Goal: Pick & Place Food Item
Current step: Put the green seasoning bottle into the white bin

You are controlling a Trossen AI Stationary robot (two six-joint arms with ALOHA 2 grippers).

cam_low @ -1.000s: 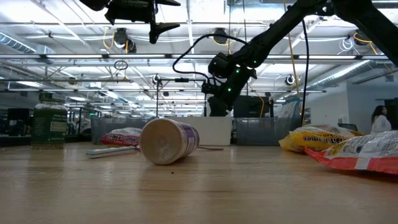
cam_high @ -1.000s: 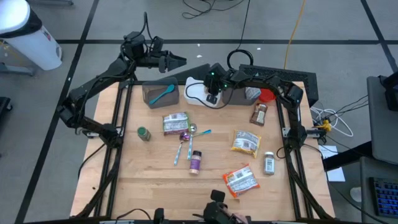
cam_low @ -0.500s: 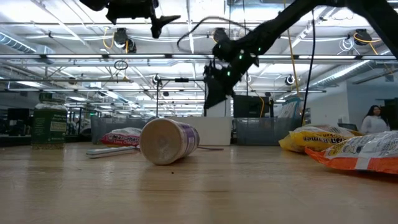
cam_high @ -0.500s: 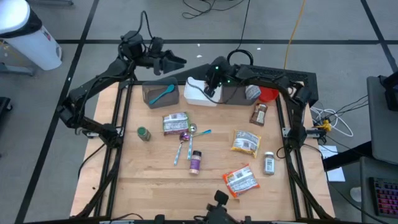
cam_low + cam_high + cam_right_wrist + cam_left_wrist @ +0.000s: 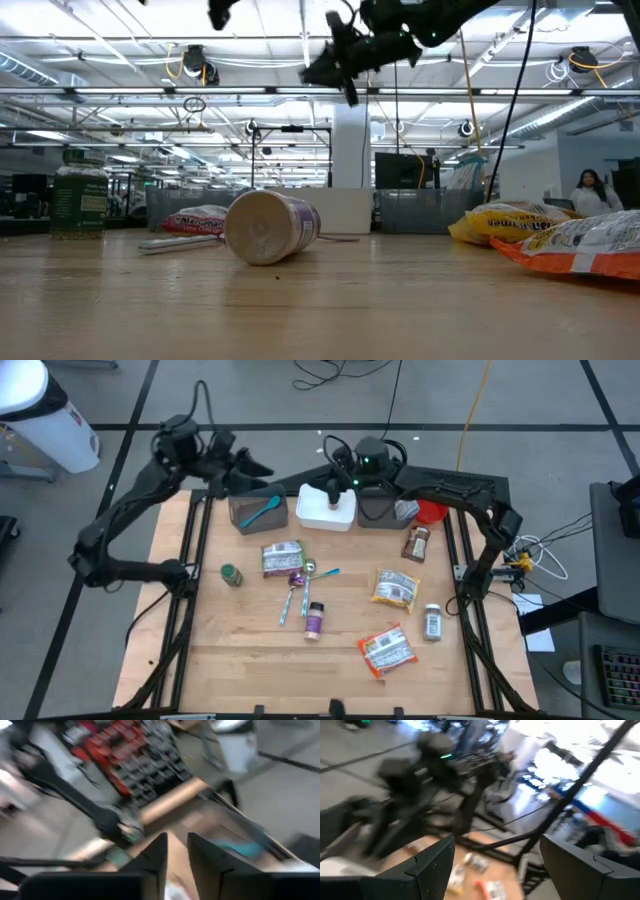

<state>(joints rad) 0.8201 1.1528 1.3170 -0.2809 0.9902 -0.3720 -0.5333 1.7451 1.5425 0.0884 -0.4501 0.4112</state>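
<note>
Clearly no label reads; three snack bags (image 5: 387,651), both spoons (image 5: 292,598); left gripper (image 5: 262,469) wide open and empty, right gripper (image 5: 333,483) slightly parted and empty.

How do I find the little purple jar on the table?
Start at the wooden table and find the spoons in its middle. Just below them in the high view lies the purple jar, tipped on its side. Of the other jars, only the green one stands upright, and none is purple.

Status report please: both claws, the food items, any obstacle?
Left claw open, raised off the table's far left edge. Right claw above white bin, nothing held. Snack packets untouched on table. No obstacle seen.
</note>
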